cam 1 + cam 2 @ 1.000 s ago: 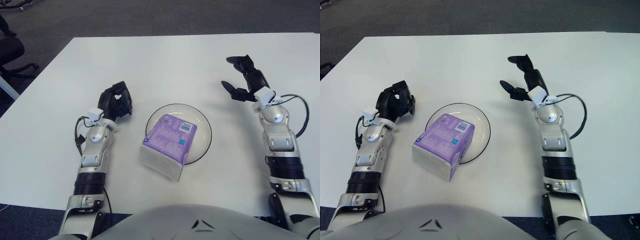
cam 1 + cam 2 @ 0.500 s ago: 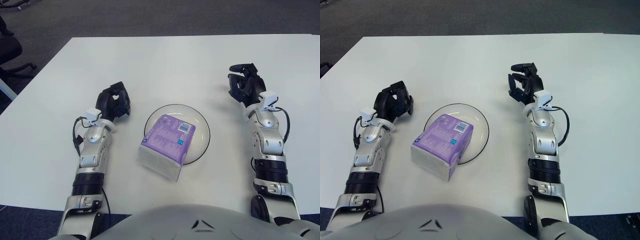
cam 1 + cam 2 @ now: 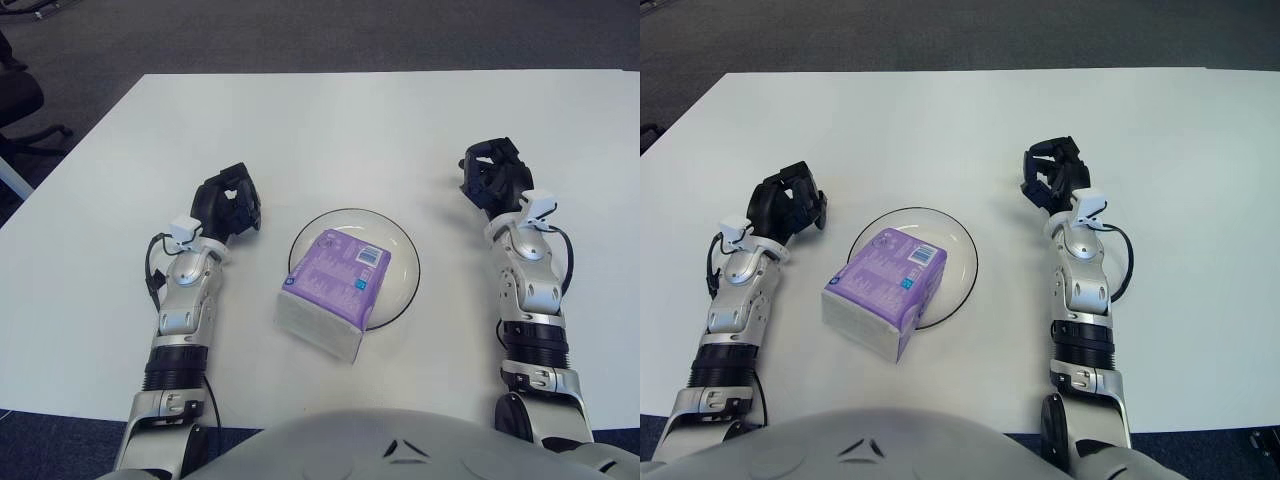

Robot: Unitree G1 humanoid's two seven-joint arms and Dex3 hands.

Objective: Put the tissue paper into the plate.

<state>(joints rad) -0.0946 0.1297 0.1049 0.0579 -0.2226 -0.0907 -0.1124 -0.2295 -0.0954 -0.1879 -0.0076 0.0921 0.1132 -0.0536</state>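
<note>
A purple tissue pack [image 3: 335, 288] lies on the clear round plate [image 3: 398, 246] with a dark rim; its front left end hangs over the plate's rim onto the table. My left hand [image 3: 229, 203] rests on the table to the left of the plate, fingers curled, holding nothing. My right hand [image 3: 491, 177] rests on the table to the right of the plate, fingers curled, holding nothing. Both hands are apart from the pack and the plate.
The white table [image 3: 330, 130] spans the view, with its front edge near my body. A black office chair [image 3: 20, 100] stands off the table's left edge on the grey carpet.
My right hand has drawn back from a raised, spread pose and curled its fingers partly closed, settling closer to the plate. The left hand, pack and plate have not moved.
</note>
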